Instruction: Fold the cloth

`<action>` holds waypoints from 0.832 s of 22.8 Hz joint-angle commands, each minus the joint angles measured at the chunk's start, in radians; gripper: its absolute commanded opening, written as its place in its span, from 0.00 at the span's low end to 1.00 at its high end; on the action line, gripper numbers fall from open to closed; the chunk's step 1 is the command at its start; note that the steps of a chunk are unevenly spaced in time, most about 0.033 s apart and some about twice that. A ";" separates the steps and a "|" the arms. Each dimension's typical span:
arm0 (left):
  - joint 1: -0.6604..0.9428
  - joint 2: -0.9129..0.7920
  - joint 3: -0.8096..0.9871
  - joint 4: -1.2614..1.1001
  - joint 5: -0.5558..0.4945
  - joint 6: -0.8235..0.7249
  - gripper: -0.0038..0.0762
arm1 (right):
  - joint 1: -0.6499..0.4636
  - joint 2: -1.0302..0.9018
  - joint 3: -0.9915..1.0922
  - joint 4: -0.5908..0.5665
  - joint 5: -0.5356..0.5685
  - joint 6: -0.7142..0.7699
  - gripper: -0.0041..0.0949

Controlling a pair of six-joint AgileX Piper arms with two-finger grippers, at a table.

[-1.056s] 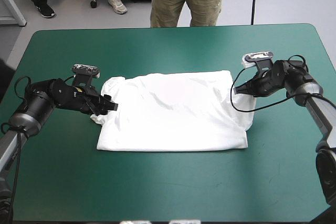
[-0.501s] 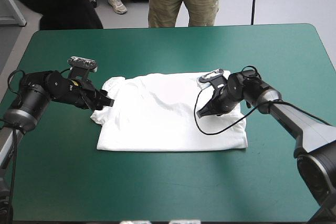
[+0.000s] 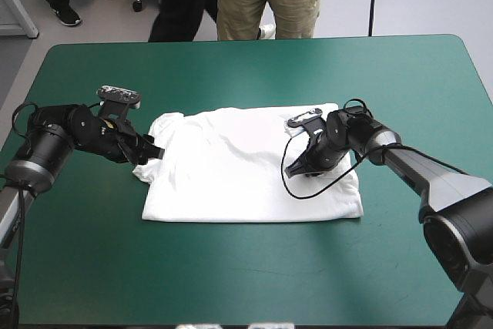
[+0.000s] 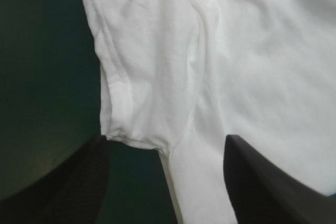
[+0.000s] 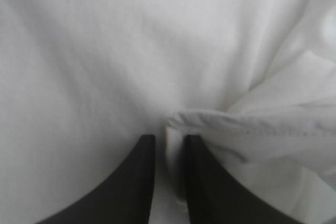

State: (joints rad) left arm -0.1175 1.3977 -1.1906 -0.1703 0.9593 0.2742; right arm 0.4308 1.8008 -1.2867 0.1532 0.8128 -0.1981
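1. White T-shirt lies spread flat on the teal-green cover, about the table's middle. The body is roughly rectangular, with one short sleeve sticking out toward the left edge.
2. Right gripper is over the shirt's right part, fingers part open, letting go of a hemmed edge drawn inward across the body.
3. Left gripper sits at that left sleeve, fingers wide apart, holding nothing.
4. Progress, as I judge it: early. The right side looks turned in, the left sleeve is not yet folded, and the crosswise folds into a bundle remain.
5. High view gives the whole outline and both arms' places, but not the grips. Left wrist view shows the sleeve's seam and hem lying between the spread fingers. Right wrist view alone shows cloth loose between the parted fingertips.
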 commanded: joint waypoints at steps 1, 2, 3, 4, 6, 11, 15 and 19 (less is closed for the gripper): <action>0.000 -0.033 -0.034 -0.006 -0.051 -0.044 0.62 | -0.001 -0.122 -0.017 -0.014 -0.021 -0.028 0.26; 0.000 -0.033 -0.034 0.029 -0.073 -0.091 0.62 | -0.001 -0.167 -0.017 -0.014 -0.017 -0.036 0.29; 0.000 -0.031 -0.034 0.070 -0.085 -0.125 0.62 | -0.001 -0.191 -0.017 -0.014 -0.010 -0.039 0.33; 0.000 -0.029 -0.034 0.134 -0.103 -0.191 0.62 | -0.001 -0.234 -0.017 -0.014 0.000 -0.039 0.45; 0.000 -0.008 -0.032 0.195 -0.105 -0.228 0.62 | -0.001 -0.283 -0.017 -0.006 0.006 -0.036 0.65; 0.000 0.134 -0.030 0.152 -0.127 -0.228 0.62 | -0.001 -0.347 -0.017 -0.006 0.002 -0.024 0.68; 0.000 0.217 -0.030 0.156 -0.176 -0.247 0.62 | -0.001 -0.354 -0.017 -0.006 0.011 -0.024 0.58; 0.000 0.260 -0.030 0.160 -0.198 -0.252 0.57 | -0.001 -0.354 -0.017 -0.006 0.018 -0.020 0.52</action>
State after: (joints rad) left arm -0.1175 1.6758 -1.1906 -0.0096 0.8050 0.0367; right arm 0.4306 1.4901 -1.2778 0.1420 0.8581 -0.2200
